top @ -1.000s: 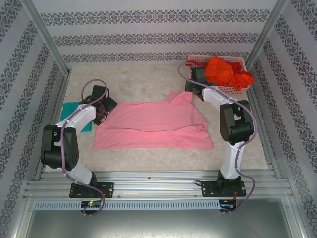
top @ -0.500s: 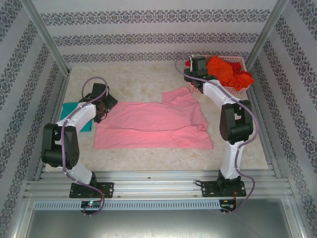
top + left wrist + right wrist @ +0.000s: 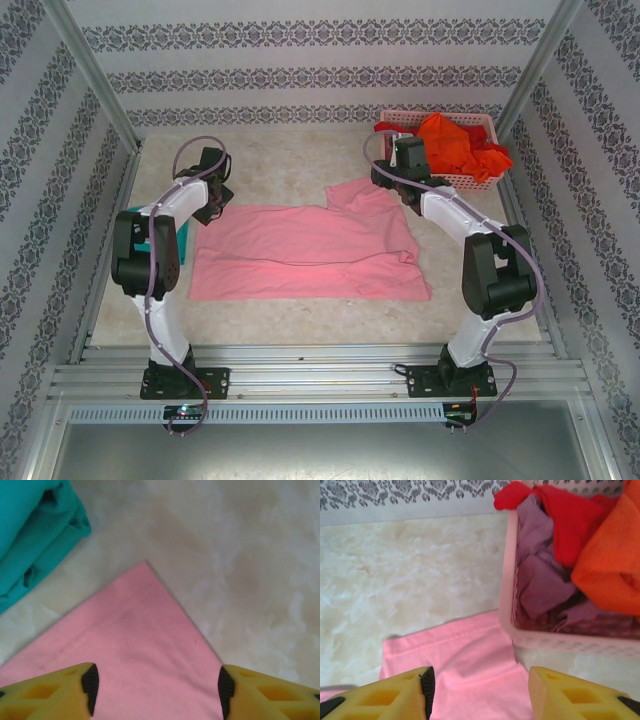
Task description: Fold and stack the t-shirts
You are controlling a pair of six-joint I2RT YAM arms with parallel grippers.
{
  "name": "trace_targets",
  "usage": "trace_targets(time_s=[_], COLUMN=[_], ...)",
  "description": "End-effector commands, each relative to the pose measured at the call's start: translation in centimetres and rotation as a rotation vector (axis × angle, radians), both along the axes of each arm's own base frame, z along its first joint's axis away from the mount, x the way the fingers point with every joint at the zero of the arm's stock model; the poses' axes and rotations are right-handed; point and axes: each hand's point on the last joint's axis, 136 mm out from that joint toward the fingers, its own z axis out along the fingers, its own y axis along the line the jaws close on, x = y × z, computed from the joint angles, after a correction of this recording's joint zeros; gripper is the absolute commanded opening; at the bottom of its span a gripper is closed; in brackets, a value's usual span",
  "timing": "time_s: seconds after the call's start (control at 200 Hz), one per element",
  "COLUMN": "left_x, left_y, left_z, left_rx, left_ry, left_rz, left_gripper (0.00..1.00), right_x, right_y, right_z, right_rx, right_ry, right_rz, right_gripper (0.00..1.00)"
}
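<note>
- Lying flat in the middle of the bench (image 3: 290, 165), the pink t-shirt (image 3: 310, 250) is long from left to right.
- Its far left corner sits right under the left tool (image 3: 156, 692). The yellow fingers (image 3: 50, 692) are apart, with nothing pinched.
- Its far right sleeve sits under the right tool (image 3: 479, 692), which is spread apart too, just beside the basket (image 3: 506, 595).
- I think each arm should grab the corner on its own side.
- From above you see the whole shirt and the wrinkles at its right side.
- The left wrist view shows the sharp corner, with the folded teal t-shirt (image 3: 35, 535) close by.
- The right wrist view shows more t-shirts (image 3: 540, 580) heaped in the basket.
</note>
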Motion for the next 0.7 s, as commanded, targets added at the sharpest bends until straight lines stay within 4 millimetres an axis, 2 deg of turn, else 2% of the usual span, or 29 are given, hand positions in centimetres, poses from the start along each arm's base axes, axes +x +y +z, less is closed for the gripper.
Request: trace_targets(time_s=[0.0, 0.215, 0.699], left_x=[-0.5, 0.9, 1.7], left_y=[2.9, 4.5, 4.7], left_z=[-0.2, -1.5, -4.9], left_rx=[0.080, 0.077, 0.031], left_ry=[0.073, 0.120, 0.188], left_rz=[0.093, 0.129, 0.134], left_gripper=[0.58, 0.56, 0.48], right_x=[-1.2, -2.4, -2.9], right_y=[1.2, 1.0, 0.9], right_z=[0.2, -1.1, -2.3], right_rx=[0.062, 0.054, 0.055], right_ry=[-0.006, 0.027, 0.056], right_rz=[0.019, 0.018, 0.007], right_gripper=[0.52, 0.52, 0.53])
